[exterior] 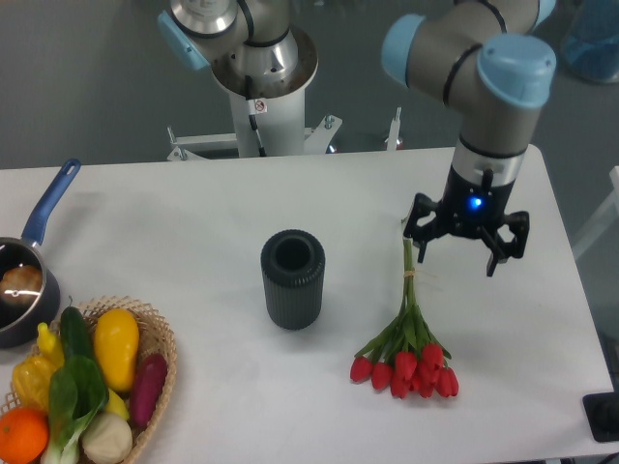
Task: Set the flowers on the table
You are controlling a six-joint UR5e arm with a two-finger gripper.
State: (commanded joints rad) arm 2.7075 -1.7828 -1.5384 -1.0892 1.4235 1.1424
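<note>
The flowers [407, 360], a bunch of red tulip buds with green leaves and thin bound green stems, lie flat on the white table [174, 222] at the right, buds toward the front edge and stems pointing to the back. My gripper [456, 253] hangs above the stem end, open and empty, its fingers spread wide and clear of the stems.
A dark ribbed cylindrical vase [292, 278] stands upright left of the flowers. A wicker basket [160, 353] of vegetables sits at the front left corner. A blue-handled pot [29, 266] stands at the left edge. The robot base [261, 87] is behind the table.
</note>
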